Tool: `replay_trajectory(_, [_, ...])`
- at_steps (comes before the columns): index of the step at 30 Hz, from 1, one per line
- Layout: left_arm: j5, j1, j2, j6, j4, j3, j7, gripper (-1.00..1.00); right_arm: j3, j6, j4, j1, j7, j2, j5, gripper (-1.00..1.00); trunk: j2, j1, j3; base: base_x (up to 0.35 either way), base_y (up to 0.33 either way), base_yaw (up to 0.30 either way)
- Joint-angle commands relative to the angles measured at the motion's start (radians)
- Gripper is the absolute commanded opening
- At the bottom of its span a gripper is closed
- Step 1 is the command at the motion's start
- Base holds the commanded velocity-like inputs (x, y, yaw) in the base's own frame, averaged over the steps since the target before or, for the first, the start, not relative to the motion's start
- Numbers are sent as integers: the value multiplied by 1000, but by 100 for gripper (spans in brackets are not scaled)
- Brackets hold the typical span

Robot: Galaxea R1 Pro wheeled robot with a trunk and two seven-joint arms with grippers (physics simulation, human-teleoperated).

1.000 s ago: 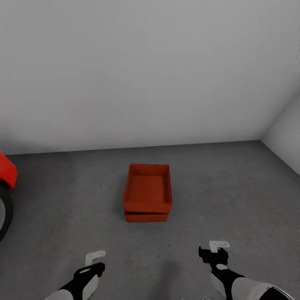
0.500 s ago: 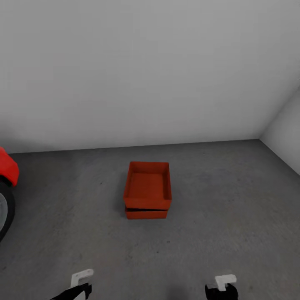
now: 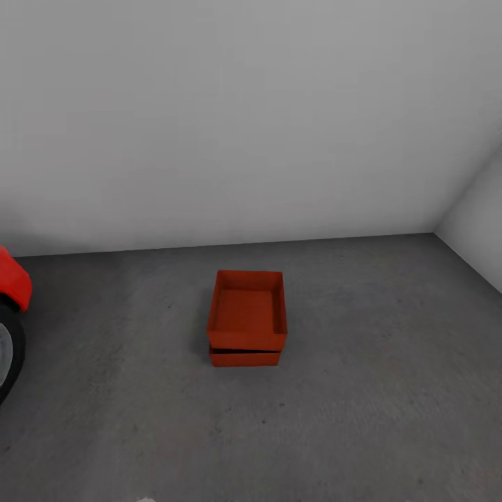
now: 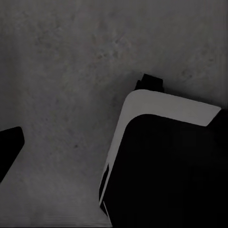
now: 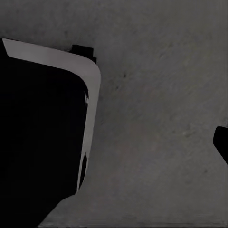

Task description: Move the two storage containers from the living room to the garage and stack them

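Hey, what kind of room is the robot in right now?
Most likely a garage: a dark grey concrete-like floor, bare white-grey walls, and part of a red car with its wheel at the left edge.

Floor (image 3: 390,390): dark grey, matt, concrete-like, faintly mottled and speckled, no shine; same rough grey grain in both wrist views.
Upper container (image 3: 248,310) and lower container (image 3: 245,358): orange-red, smooth, plain thin walls, looks like matt plastic, no gloss or pattern; inside faces same flat colour.
Wall (image 3: 244,118): white-grey, smooth, flat matt like paint, no texture.
Car body (image 3: 14,282): bright red, smooth, slight sheen, looks like painted metal. Tyre (image 3: 15,359): black, matt, rubber-like.
Robot base (image 4: 166,166): smooth hard shell, matt black with a pale grey-white band, plastic-looking; same finish in right wrist view (image 5: 42,142).
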Motion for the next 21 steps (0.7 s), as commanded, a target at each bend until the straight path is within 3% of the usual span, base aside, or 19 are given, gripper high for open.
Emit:
replay_trajectory(1, [5,19,-2,-1,0,-2,-5,100,8,-3,3,27,11,4,-10,100,-1,0,-1,0,0,0])
replay_trajectory(9, [4,112,-6,-5,0,-2,-15,100,4,-7,3,148,21,25,-18,100,-1,0,-1,0,0,0])
replay_trajectory(14, [4,141,-14,-8,0,-2,-16,100,0,-12,3,166,21,43,-20,100,-1,0,4,0,0,0])
replay_trajectory(21, [9,151,-18,-9,0,-1,-16,100,-3,-18,3,183,22,47,-37,100,-1,0,14,0,0,0])
